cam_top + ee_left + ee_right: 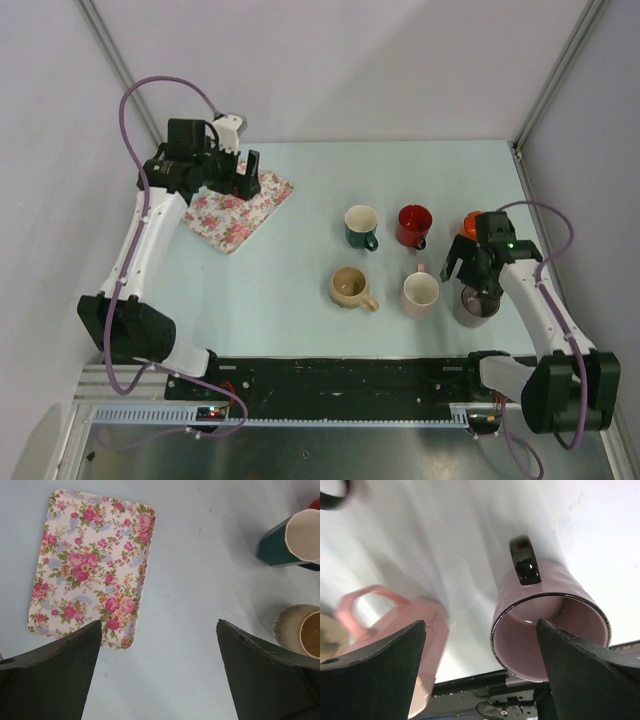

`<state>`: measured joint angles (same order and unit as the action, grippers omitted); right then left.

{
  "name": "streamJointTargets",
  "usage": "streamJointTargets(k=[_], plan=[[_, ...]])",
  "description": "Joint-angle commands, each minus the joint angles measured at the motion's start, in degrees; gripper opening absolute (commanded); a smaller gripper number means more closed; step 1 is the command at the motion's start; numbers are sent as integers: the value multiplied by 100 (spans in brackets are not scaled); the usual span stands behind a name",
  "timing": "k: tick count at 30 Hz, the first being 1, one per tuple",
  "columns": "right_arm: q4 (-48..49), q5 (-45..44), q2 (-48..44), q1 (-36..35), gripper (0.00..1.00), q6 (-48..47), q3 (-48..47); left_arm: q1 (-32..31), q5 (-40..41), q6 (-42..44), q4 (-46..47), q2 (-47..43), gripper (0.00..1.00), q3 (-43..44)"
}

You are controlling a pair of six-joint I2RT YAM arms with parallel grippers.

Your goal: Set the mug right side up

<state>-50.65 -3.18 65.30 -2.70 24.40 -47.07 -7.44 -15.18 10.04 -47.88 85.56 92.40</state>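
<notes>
The mauve mug (555,582) stands mouth-up on the counter (300,270) at the near right edge, just beside a pale pink mug (420,294), so the turning looks done. The right gripper (480,622) hovers over it with jaws wide apart, clamping nothing; only backing away seems left. The left gripper (160,625), also spread and empty, hangs over a floral tray (90,575) far left

Table (300,300): pale blue
Far left: floral tray (240,210)
Middle: green mug (360,226), red mug (413,225), tan mug (349,287), pink mug (419,294)
Right: mauve mug (470,309)
</notes>
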Motion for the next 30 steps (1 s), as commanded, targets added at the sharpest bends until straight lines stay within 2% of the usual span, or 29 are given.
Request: streamJointTargets(k=[1, 5, 8, 11, 17, 20, 23, 27, 30], plan=[[162, 163, -820, 27, 98, -382, -746, 62, 41, -39, 273, -616, 100, -232], [950, 55, -1823, 21, 99, -859, -727, 271, 292, -139, 957, -1532, 100, -1178], [1588, -121, -2407, 23, 99, -1306, -384, 714, 551, -351, 1763, -2410, 100, -2314], [2025, -471, -2893, 17, 99, -1481, 36, 1067, 838, -555, 2080, -2933, 100, -3369], [2544, -1117, -3997, -1, 99, -1087, 932, 1374, 1110, -604, 2641, -4047, 100, -5203], [2067, -1536, -4423, -2, 99, -598, 1268, 1399, 1057, -671, 2923, -4605, 100, -5946], [1819, -1857, -4797, -169, 100, -236, 1496, 1403, 995, -798, 3164, -4935, 100, -6357], [1788, -2378, -5022, -551, 99, -118, 1623, 1403, 1341, -1088, 3437, -4846, 100, -6506], [2224, -2300, -4918, -703, 99, 25, 1830, 1401, 1450, -1131, 3543, -4868, 100, -6579]])
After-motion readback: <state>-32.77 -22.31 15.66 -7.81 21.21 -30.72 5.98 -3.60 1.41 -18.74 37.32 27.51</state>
